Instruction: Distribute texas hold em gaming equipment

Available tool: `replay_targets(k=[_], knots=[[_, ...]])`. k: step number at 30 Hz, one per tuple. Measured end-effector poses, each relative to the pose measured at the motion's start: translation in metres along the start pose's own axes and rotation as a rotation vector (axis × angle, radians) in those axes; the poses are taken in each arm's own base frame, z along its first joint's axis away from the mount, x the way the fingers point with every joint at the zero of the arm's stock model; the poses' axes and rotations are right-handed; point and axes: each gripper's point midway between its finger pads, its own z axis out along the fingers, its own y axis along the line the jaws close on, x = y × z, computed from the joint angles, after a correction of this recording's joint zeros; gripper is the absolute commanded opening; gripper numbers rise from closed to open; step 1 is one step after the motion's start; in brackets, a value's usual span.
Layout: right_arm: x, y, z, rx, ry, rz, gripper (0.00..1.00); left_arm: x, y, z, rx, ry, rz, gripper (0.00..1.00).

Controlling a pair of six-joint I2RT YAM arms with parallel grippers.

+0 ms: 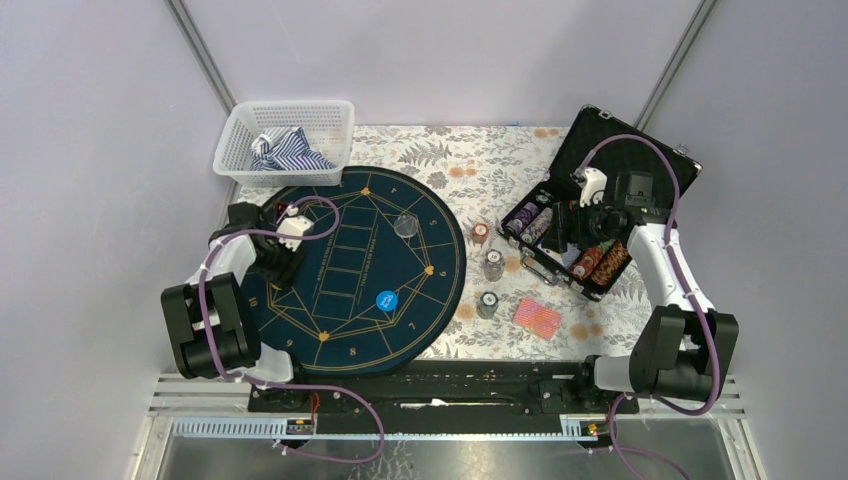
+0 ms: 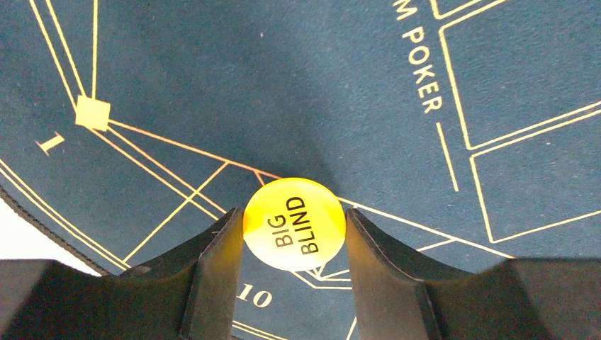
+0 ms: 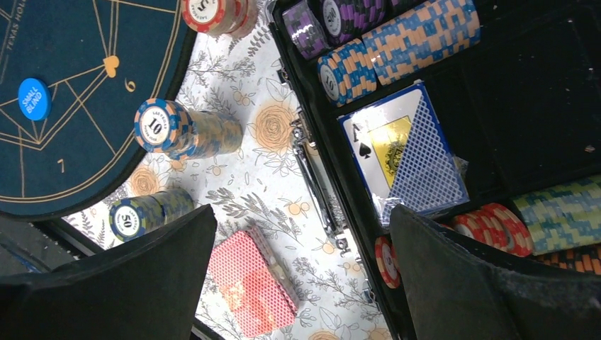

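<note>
In the left wrist view a yellow "BIG BLIND" disc (image 2: 294, 224) sits pinched between my left gripper's (image 2: 293, 234) two fingers, just over the dark blue mat (image 2: 283, 85) near its "10" mark. That gripper (image 1: 281, 265) is over the mat's left edge. My right gripper (image 3: 301, 212) is open and holds nothing, hanging over the front wall of the black case (image 1: 640, 160). Below it lies a red-backed deck (image 3: 251, 283) on the tablecloth. Three chip stacks (image 3: 186, 129) stand between mat and case. A blue "SMALL BLIND" disc (image 1: 386, 299) and a clear disc (image 1: 404, 225) lie on the mat.
The open case holds rows of chips (image 3: 397, 42) and a blue-backed card pack (image 3: 404, 152). A white basket (image 1: 285, 140) with striped cloth stands at the back left. The floral tablecloth (image 1: 480, 170) covers the table.
</note>
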Motion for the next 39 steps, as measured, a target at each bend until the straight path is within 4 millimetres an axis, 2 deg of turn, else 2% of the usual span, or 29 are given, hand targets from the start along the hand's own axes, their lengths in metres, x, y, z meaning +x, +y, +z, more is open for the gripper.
replay_targets(k=[9, 16, 21, 22, 27, 29, 31, 36, 39], knots=[[0.004, -0.005, -0.003, 0.029, 0.026, -0.008, 1.0, 0.009, 0.003, 0.008, -0.001, 0.009, -0.004, 0.57], [0.005, -0.005, -0.002, 0.03, 0.032, -0.005, 1.0, 0.015, 0.0, 0.013, -0.001, 0.017, 0.009, 0.73], [0.005, -0.005, -0.002, 0.03, 0.032, -0.004, 1.0, 0.014, 0.006, 0.014, -0.018, 0.016, 0.016, 0.9], [0.005, -0.005, -0.003, 0.03, 0.032, -0.004, 1.0, 0.014, 0.007, 0.013, -0.021, 0.016, 0.018, 0.96], [-0.007, -0.004, -0.008, 0.035, 0.014, -0.017, 1.0, 0.007, 0.008, 0.005, -0.008, 0.009, 0.015, 0.99], [-0.017, -0.004, -0.012, 0.04, -0.005, -0.029, 1.0, -0.002, 0.011, -0.005, -0.01, -0.006, 0.019, 0.99], [-0.031, -0.004, -0.018, 0.049, -0.034, -0.05, 1.0, -0.025, 0.021, -0.024, -0.028, -0.052, 0.025, 0.99], [-0.069, -0.003, -0.036, 0.08, -0.111, -0.11, 1.0, -0.091, 0.058, -0.078, -0.134, -0.214, 0.003, 0.99], [-0.087, -0.005, -0.046, 0.112, -0.158, -0.132, 1.0, -0.128, 0.071, -0.111, -0.173, -0.331, -0.042, 0.99]])
